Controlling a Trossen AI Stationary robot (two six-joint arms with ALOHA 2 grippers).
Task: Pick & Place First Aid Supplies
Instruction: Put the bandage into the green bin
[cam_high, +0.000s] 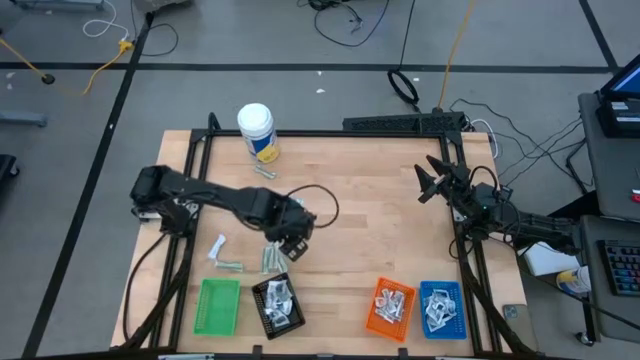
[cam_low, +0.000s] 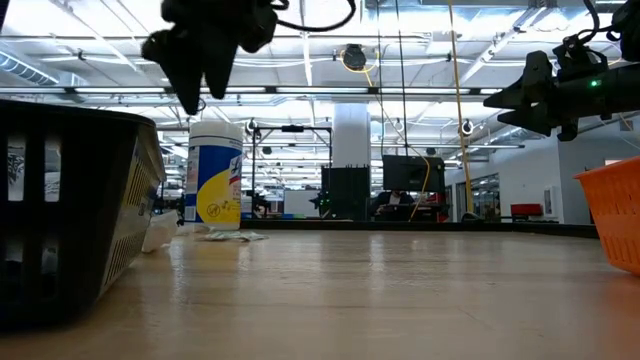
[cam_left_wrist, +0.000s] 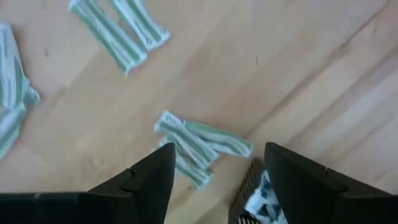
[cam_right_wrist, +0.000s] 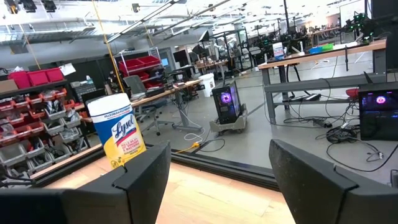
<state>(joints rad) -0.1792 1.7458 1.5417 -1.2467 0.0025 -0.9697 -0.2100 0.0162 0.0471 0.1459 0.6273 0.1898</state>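
My left gripper (cam_high: 291, 243) hangs open above the table, fingers pointing down, with nothing between them (cam_left_wrist: 217, 180). Right below it a group of three pale green-striped wrapped strips (cam_left_wrist: 200, 146) lies flat on the wood, next to the black tray's corner (cam_left_wrist: 252, 196). More strips lie loose nearby (cam_left_wrist: 118, 31) (cam_high: 229, 266), and some by the bottle (cam_high: 263, 171). The black tray (cam_high: 278, 304) holds white-and-blue sachets. My right gripper (cam_high: 430, 181) waits open at the table's right edge, raised and pointing level (cam_right_wrist: 217, 180).
A tall white bottle with a yellow label (cam_high: 257, 130) stands at the far edge. Along the near edge sit a green tray (cam_high: 218, 306), an orange tray (cam_high: 390, 306) and a blue tray (cam_high: 441, 308), the last two with sachets. Bare wood lies in the middle.
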